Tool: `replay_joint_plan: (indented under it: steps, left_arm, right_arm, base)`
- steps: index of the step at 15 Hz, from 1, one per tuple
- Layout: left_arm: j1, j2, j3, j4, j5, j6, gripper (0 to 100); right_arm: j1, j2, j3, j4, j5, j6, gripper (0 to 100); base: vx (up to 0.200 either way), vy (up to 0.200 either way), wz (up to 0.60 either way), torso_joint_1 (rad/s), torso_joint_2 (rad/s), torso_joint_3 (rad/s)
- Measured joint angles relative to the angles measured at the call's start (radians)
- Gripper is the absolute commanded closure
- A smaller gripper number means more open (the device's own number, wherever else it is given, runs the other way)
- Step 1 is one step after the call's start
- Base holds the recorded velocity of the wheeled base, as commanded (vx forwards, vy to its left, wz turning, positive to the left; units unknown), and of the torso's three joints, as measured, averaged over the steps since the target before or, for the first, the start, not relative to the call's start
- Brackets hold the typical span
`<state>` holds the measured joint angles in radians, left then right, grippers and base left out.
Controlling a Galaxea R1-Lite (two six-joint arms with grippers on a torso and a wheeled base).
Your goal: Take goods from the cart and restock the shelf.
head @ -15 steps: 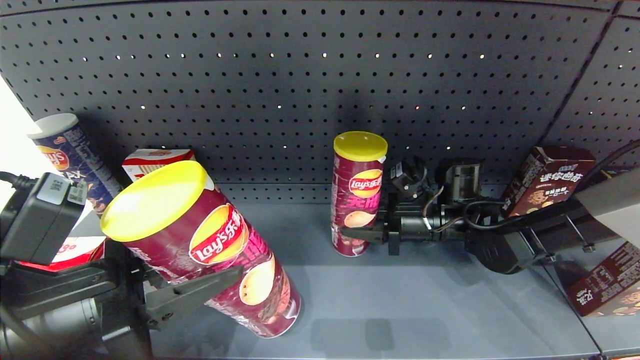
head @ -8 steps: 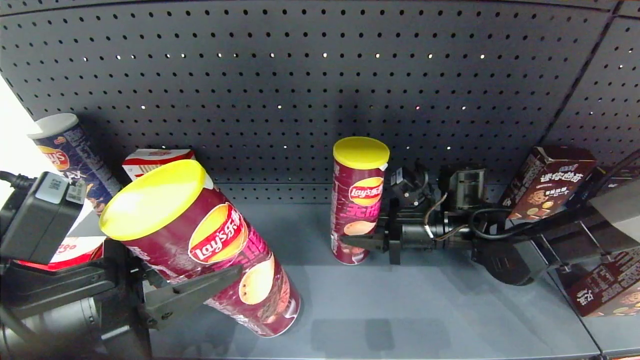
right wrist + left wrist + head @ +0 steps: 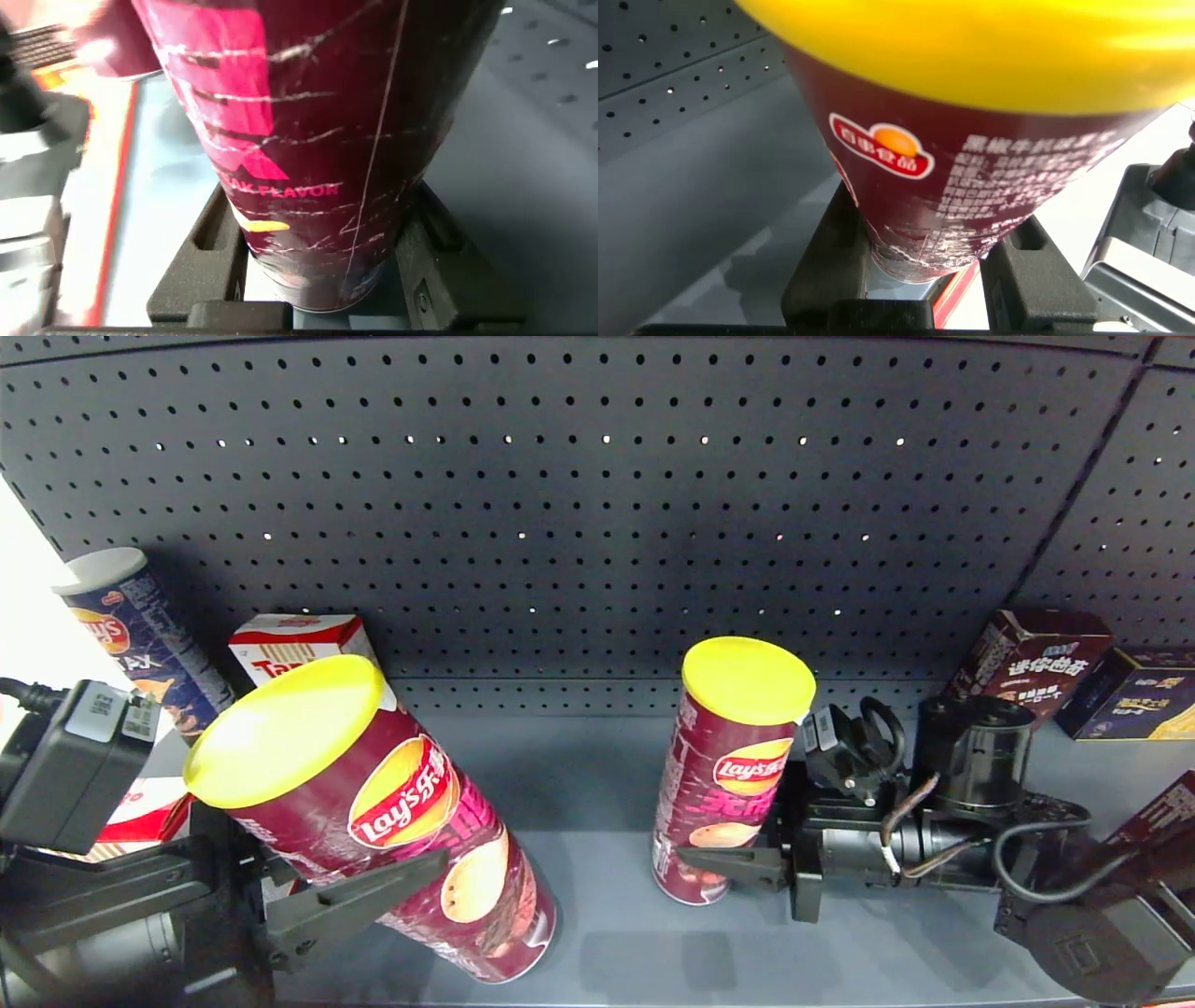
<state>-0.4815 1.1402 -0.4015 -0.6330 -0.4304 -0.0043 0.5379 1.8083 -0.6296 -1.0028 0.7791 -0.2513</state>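
Now we have drawn the right gripper [image 3: 318, 271], jaws clamped on its chip can [image 3: 733, 747], forward from the pegboard [image 3: 597, 523]; that can is not yet released, so its placing looks unfinished. Our left gripper [image 3: 924, 266] clamps a tilted second can [image 3: 373, 803], farther from the pegboard.

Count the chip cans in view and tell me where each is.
3. A blue can stands at the shelf's far left. The left maroon can is in the left gripper. The right maroon can is in the right gripper, mid-shelf. More may be hidden.
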Motion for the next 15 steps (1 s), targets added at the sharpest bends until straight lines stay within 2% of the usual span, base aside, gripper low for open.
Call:
replay_joint_plan:
  steps: [8, 15]
  left_arm:
    - [-0.003, -0.001, 0.006, -0.001, 0.002, 0.000, 100]
    - [0.000, -0.001, 0.001, -0.002, 0.001, 0.000, 100]
  right_arm:
    - [0.115, -0.090, 0.114, -0.004, -0.092, 0.004, 100]
    - [0.130, -0.073, 0.119, -0.003, -0.111, 0.006, 100]
  base:
    - [0.000, 0.000, 0.00, 0.000, 0.00, 0.000]
    - [0.000, 0.000, 0.00, 0.000, 0.00, 0.000]
